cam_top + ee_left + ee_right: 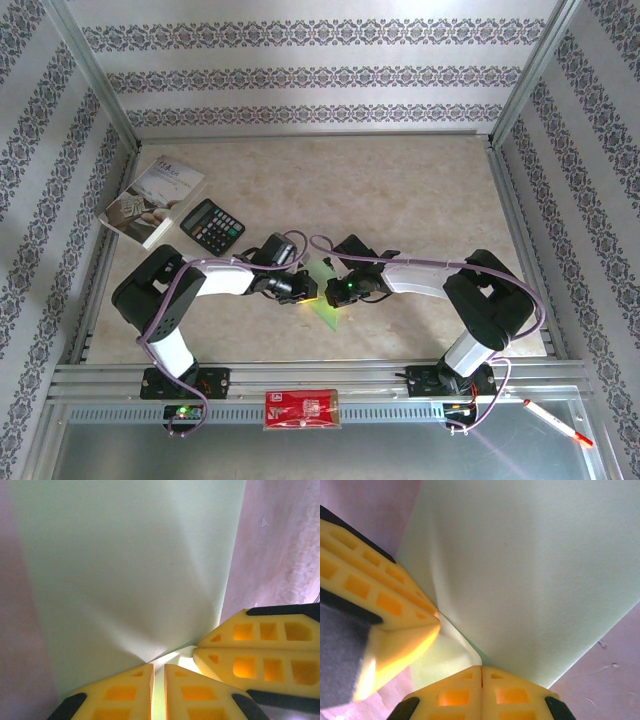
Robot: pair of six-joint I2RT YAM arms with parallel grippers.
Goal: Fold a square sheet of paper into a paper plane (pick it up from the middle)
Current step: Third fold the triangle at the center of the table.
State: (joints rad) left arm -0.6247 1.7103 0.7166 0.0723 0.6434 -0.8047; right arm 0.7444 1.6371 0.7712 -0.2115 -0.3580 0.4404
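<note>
1. work area. the table (pixel 420 190) carries both arms, which reach inward and meet near its middle. the left arm (pixel 170 290) comes in from the left and the right arm (pixel 480 300) from the right.

2. workpiece. the square sheet of paper (pixel 327 312) sits between the two wrists at the centre of the table, partly covered by them in the top view. in the wrist views it spreads as a broad pale green plane away from the fingers. a soft crease fans out from the pinch point. it looks raised off the table at the gripped end, though the close views leave this uncertain.

3. bystanders. a booklet (pixel 155 200) and a calculator (pixel 212 226) lie at the far left, well apart from the sheet. a red packet (pixel 302 410) rests on the near rail.

4. grippers. the left gripper (pixel 158 669) has its yellow fingers nearly together, with a thin strip of green paper seen between them: part open, not clamped on the sheet. the right gripper (pixel 481 670) has its fingers pressed fully together on the sheet's edge, just beside the left one.

5. step in hand (judgement). the two grippers sit almost touching on one spot, so this reads as setting or holding a fold line early in the task.

6. procedure.
- grip firmly with both; thin paper slips easily.
- move the wrists apart along the intended crease, not across it, to avoid tearing.
- lay the loose plane flat before pressing.
- avoid finger collision: the tips are very close.
</note>
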